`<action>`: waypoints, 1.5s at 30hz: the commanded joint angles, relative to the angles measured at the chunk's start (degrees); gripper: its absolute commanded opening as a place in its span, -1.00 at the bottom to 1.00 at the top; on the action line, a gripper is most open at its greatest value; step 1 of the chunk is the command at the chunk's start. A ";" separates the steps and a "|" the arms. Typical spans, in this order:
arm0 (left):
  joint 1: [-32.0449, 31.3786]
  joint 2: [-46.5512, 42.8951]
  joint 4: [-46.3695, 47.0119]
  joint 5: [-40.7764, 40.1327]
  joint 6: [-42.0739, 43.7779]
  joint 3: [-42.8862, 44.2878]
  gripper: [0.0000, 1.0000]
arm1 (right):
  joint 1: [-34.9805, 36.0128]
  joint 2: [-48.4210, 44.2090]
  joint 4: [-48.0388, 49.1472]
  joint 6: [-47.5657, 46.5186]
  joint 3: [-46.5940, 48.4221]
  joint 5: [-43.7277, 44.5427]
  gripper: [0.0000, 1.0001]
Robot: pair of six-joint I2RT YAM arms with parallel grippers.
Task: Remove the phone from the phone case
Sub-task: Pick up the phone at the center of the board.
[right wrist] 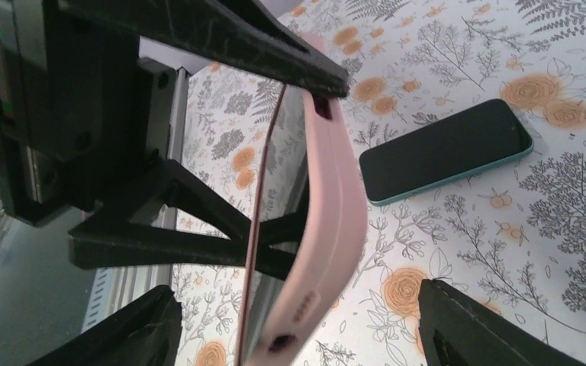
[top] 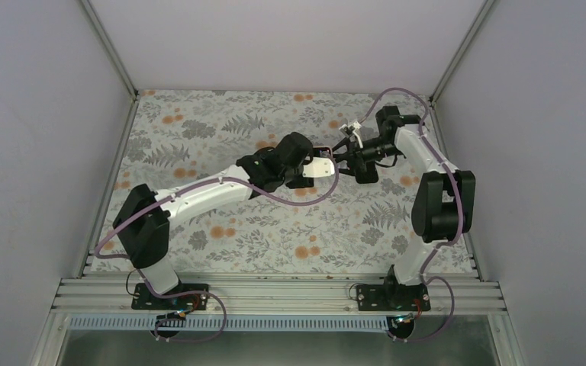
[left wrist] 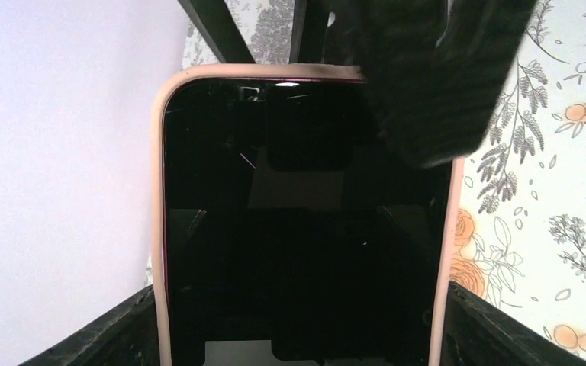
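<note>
Held clear of the floral surface [top: 236, 244], a phone [left wrist: 305, 229] sits fully seated in its pink case [left wrist: 158, 229], screen dark and facing the left wrist camera. The left gripper [left wrist: 301, 320] clamps the case across its width, one finger on each long side near the lower end. The right gripper [right wrist: 297, 293] meets it from the opposite end with its fingers spread wide on either side of the case's edge, gripping nothing; one finger crosses the upper right corner of the screen in the left wrist view, and contact there cannot be told. A second phone [right wrist: 446, 152], teal-edged, lies flat on the surface well apart.

The removal looks barely begun: the pink rim hugs the screen all round. The phone is likely rigid, with slick, breakable glass, while the case looks soft enough to flex at its lip. The free corner at the far end seems the best place to take hold, peeling the rim back there. Squeezing the long sides probably pins the phone inside, and a dropped handset could crack.
</note>
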 commanded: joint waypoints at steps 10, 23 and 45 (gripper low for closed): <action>-2.08 4.88 10.72 -11.72 2.68 2.30 0.51 | -0.07 1.43 -0.95 2.24 3.35 -5.37 0.16; -4.72 3.33 16.06 -15.78 4.60 0.92 0.52 | -0.04 3.12 -0.96 2.66 1.81 -6.62 -0.18; -4.94 -2.37 8.02 -3.30 5.00 -1.64 1.00 | -0.76 2.25 -0.63 6.67 3.94 -3.00 -0.93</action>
